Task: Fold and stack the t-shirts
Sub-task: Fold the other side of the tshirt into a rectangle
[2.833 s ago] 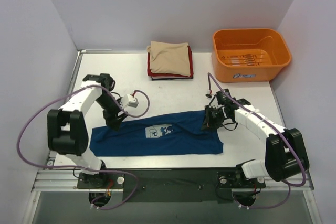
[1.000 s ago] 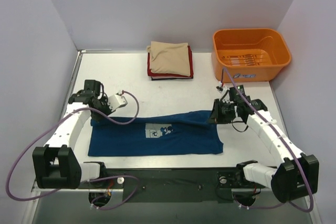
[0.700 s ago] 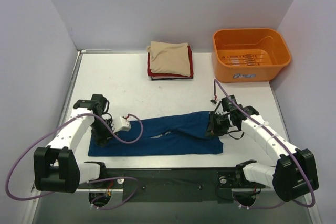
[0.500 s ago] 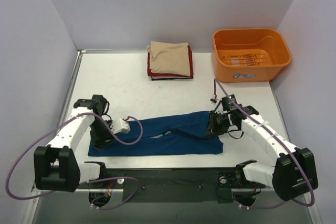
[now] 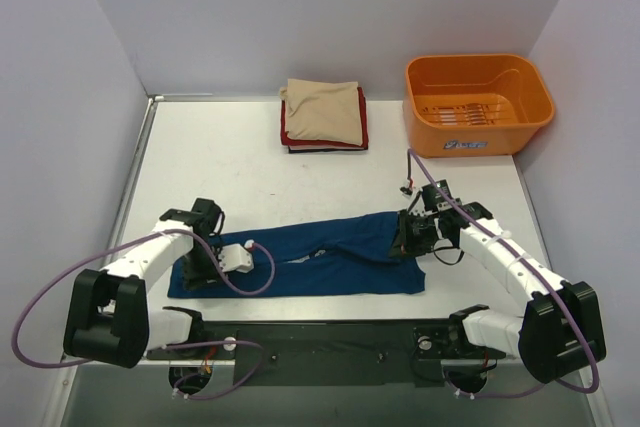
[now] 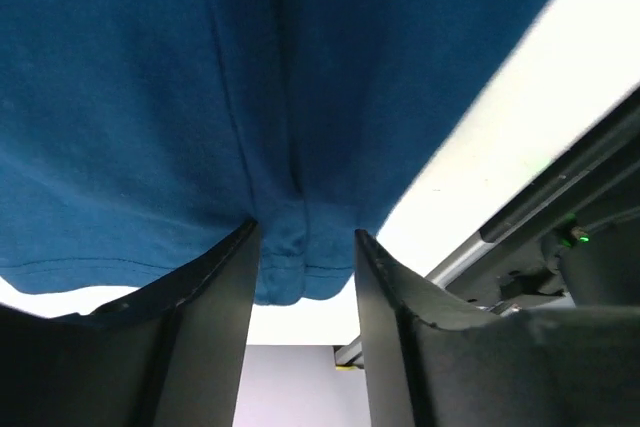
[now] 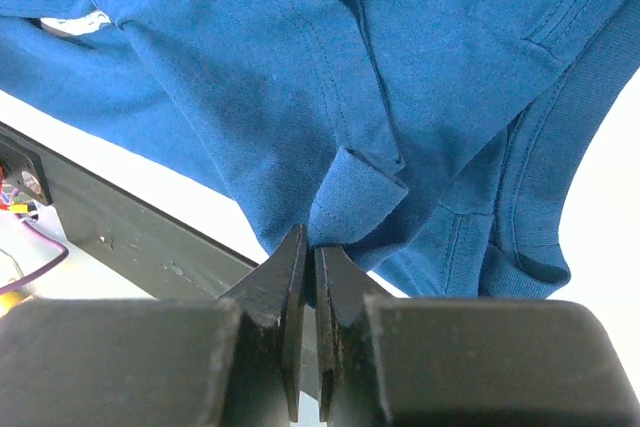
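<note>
Dark blue t-shirt (image 5: 300, 265) lies folded lengthwise near the desk (image 5: 250, 167) front edge, left jaws parted over its hem, right jaws clenched, apparently on a fold at the other end; crosswise folding and stacking onto the beige-topped pile (image 5: 323, 117) remain.

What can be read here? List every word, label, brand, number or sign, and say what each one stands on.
Nothing can be read in these views.
orange tub: a pale label on its front wall, print too small to read.
dark blue t-shirt: only a pale sliver shows in a fold, nothing legible.
stack of folded shirts: no text visible.
</note>
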`<state>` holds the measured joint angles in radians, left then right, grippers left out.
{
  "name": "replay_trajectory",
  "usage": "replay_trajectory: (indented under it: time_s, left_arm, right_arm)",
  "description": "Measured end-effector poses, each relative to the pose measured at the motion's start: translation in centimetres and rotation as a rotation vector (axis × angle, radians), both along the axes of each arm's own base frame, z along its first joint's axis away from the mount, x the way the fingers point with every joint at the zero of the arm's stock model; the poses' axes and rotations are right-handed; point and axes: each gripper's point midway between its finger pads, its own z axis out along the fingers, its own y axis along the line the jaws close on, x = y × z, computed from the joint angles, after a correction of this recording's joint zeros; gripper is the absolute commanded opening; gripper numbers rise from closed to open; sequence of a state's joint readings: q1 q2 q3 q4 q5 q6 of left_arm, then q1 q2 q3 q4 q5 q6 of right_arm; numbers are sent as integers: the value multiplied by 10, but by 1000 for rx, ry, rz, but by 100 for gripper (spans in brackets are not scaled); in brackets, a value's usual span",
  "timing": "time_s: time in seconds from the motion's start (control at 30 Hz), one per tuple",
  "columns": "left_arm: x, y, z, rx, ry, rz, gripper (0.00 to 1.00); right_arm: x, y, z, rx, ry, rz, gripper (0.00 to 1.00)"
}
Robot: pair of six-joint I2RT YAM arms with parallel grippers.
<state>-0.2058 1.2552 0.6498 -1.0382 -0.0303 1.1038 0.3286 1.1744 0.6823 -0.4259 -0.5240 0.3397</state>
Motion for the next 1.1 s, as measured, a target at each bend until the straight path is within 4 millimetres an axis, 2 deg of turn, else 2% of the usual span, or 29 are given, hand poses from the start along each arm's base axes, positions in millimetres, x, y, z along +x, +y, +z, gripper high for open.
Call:
replay_trajectory:
  time_s: [0.07, 0.17, 0.2, 0.27, 0.3, 0.43, 0.53, 0.57, 0.67, 0.87, 1.0, 1.1]
  left_arm:
    - [4, 5, -3, 32, -18, 0, 32]
    - [15, 10, -3, 56, -54, 6, 31]
    - [18, 11, -2, 59, -63, 9, 27]
    - [26, 12, 1, 65, -88, 18, 25]
    - [29, 13, 2, 67, -101, 23, 25]
    - [29, 15, 0, 72, -92, 27, 37]
    - [28, 15, -1, 71, -82, 23, 38]
    - [27, 15, -2, 72, -79, 22, 35]
    - [23, 16, -5, 74, -67, 20, 0]
    - [27, 18, -1, 79, -72, 40, 0]
    - [51, 19, 18, 66, -140, 89, 0]
    - [75, 20, 37, 52, -217, 131, 0]
  right_arm:
    - [-1, 0, -1, -1, 3, 0, 0]
    - [-2, -2, -3, -1, 6, -5, 0]
    - [-2, -3, -4, -2, 8, -7, 0]
    - [-3, -5, -5, -1, 13, -13, 0]
    - [-3, -6, -6, -1, 14, -18, 0]
    - [-1, -9, -6, 4, 15, -32, 0]
    - [1, -11, -6, 10, 12, -36, 0]
    - [1, -12, -6, 12, 12, -37, 0]
    - [2, -12, -5, 16, 11, -36, 0]
    - [3, -14, -5, 18, 11, -41, 0]
    - [6, -16, -2, 23, 9, -55, 0]
    - [16, -13, 11, 33, -24, -55, 0]
